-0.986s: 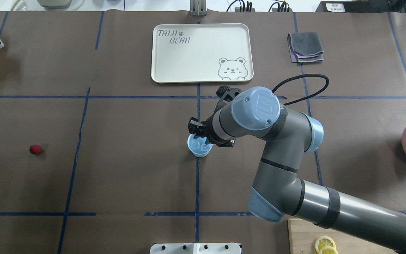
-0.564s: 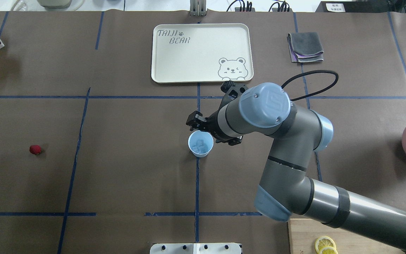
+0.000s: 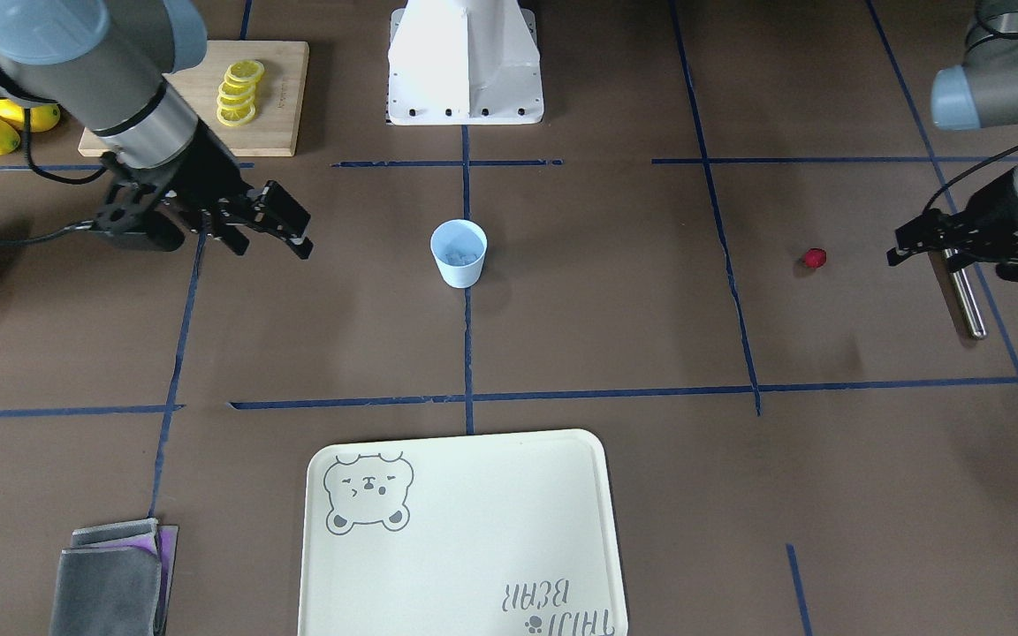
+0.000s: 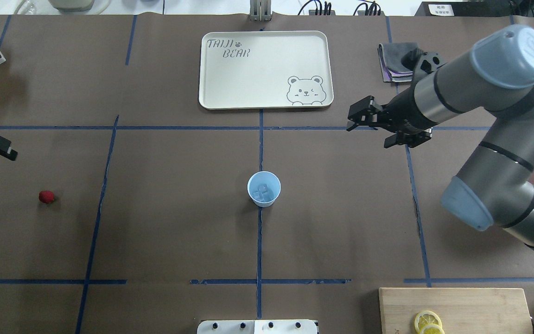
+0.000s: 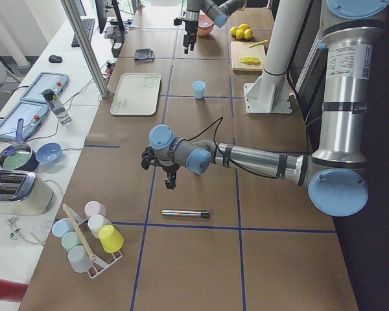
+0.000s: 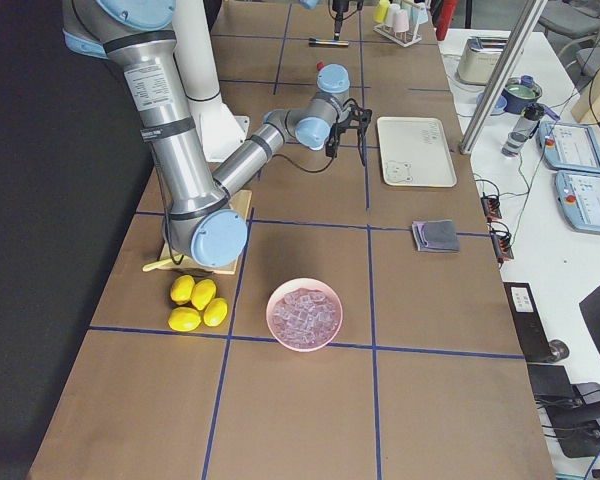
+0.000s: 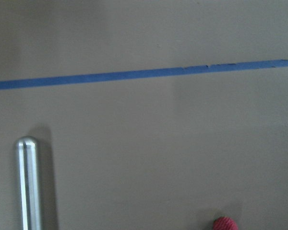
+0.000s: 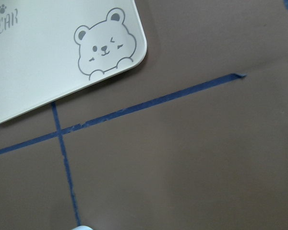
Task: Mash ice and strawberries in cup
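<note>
The overhead view looks straight into the cup (image 4: 263, 189) at the table's (image 4: 179, 232) centre, where pale ice (image 4: 262, 191) lies at the bottom. The strawberry (image 4: 47, 196) sits alone near the left end. The front view shows the right gripper (image 3: 304, 237) hanging with its fingers apart and holding nothing, well off towards the right end. It also shows the left gripper (image 3: 896, 246), likewise spread and empty, above a steel rod (image 3: 964, 296).

Only the side views take in the room. One shows a white bench beyond the far edge and a rack of pastel cups (image 5: 84, 236) at the left end. The other shows a pink bowl (image 6: 276, 322) of chunks and four lemons (image 6: 195, 303) near the right end.

Matte brown paper covers the table, gridded with blue tape. A glossy cream tray (image 4: 230, 93) with rounded corners lies at the far edge, beside a folded grey cloth (image 4: 399, 60).
</note>
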You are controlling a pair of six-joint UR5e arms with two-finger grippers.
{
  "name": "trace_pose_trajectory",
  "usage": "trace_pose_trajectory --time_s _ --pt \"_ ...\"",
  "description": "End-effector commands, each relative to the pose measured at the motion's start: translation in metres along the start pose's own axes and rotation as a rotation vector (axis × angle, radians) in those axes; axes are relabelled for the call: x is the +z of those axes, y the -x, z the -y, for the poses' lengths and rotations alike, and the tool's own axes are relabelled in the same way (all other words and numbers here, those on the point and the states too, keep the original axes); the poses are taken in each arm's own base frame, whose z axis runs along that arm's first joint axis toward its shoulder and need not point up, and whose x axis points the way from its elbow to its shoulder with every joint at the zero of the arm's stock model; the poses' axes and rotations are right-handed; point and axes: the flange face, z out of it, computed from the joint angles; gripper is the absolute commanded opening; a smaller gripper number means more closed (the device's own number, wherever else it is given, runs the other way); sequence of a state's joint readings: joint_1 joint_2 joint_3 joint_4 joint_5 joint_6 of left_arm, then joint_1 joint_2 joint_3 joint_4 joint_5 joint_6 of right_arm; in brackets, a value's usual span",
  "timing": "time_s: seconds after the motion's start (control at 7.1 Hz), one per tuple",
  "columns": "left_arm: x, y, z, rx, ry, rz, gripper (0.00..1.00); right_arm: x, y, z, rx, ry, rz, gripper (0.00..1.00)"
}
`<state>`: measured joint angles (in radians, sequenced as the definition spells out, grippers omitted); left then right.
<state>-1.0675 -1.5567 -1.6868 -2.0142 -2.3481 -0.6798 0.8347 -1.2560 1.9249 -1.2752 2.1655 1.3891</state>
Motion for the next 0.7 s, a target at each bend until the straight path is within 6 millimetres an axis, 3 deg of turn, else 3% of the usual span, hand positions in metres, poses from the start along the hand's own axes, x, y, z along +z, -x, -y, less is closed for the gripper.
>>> trace_pose_trajectory --time_s 0.0,0.14,0.56 --pt "0.05 -0.043 -0.036 -0.085 -0.026 0.003 1.0 -0.009 -0.023 0.014 -0.029 -0.013 -0.017 1.0" --pt "0.074 -0.062 -0.048 -0.118 -0.047 0.048 1.0 -0.009 -0.022 0.013 -0.03 -0.011 -0.014 1.0" --pt "0.088 -0.069 -0.058 -0.109 -0.035 0.065 1.0 -0.009 -0.022 0.014 -0.03 -0.016 -0.015 1.0"
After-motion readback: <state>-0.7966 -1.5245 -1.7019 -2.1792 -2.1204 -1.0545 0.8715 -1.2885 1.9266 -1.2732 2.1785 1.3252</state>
